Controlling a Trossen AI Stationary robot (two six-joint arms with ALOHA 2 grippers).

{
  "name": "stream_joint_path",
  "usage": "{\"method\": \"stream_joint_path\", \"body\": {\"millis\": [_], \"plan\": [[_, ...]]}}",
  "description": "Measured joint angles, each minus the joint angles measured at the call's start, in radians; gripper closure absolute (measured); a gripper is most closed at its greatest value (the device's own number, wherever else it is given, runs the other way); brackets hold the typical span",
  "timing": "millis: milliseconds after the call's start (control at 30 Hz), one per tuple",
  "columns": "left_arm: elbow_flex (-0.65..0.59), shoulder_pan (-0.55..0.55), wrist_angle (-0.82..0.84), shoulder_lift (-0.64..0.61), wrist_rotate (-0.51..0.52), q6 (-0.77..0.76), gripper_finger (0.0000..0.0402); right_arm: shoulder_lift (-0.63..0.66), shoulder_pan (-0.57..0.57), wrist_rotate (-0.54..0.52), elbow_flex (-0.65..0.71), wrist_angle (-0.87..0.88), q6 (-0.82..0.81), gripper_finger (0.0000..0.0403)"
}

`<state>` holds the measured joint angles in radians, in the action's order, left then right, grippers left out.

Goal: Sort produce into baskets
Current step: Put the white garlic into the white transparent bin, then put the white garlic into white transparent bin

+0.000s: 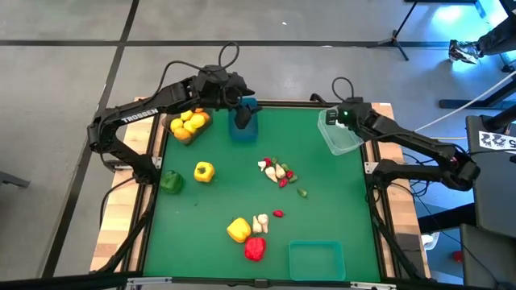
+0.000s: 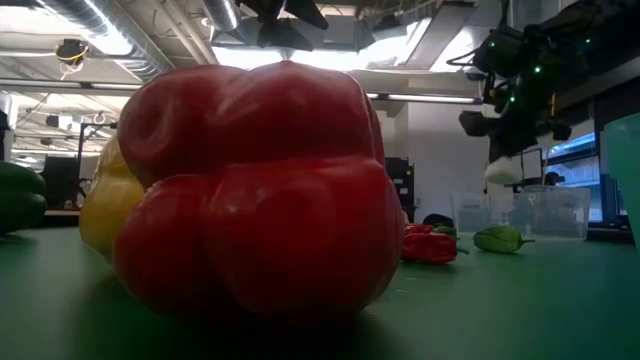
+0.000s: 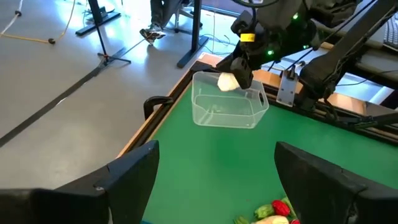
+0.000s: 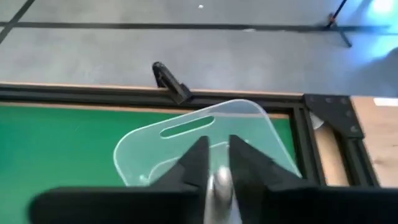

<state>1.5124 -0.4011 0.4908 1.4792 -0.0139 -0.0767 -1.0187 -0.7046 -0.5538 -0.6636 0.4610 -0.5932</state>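
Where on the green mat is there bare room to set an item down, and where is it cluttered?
Bare: the stretch between the clear bin and the teal bin along the right edge, and the mat's lower left below the green pepper. Crowded: the garlic cluster at centre, and around the red pepper.

A green table (image 1: 322,193) carries four baskets (image 1: 316,259), scattered peppers (image 1: 254,248) and small produce pieces (image 1: 278,172).
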Motion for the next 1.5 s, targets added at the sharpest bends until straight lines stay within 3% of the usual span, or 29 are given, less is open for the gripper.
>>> {"method": "stream_joint_path", "body": {"millis": [233, 400, 500, 700, 1167, 1500], "plan": [[0.000, 0.000, 0.065, 0.000, -0.002, 0.035, 0.0086, 0.000, -0.012, 0.037, 0.000, -0.035, 0.047, 0.0192], [0.000, 0.044, 0.271, 0.004, -0.112, 0.149, 0.0086, 0.018, -0.009, 0.103, -0.007, -0.062, 0.050, 0.0142], [-0.007, 0.110, 0.321, 0.034, -0.138, 0.175, 0.0086, 0.018, -0.009, 0.144, -0.023, -0.063, 0.051, 0.0139], [-0.135, 0.196, 0.143, 0.082, -0.142, 0.143, 0.0086, 0.018, -0.009, 0.199, -0.044, -0.065, 0.052, 0.0151], [-0.421, 0.183, -0.297, 0.188, -0.170, 0.106, 0.0086, 0.018, -0.009, 0.260, -0.044, -0.062, 0.071, 0.0162], [-0.492, 0.185, -0.454, 0.305, -0.143, 0.046, 0.0086, 0.018, -0.009, 0.260, -0.044, -0.062, 0.078, 0.0162]]}}
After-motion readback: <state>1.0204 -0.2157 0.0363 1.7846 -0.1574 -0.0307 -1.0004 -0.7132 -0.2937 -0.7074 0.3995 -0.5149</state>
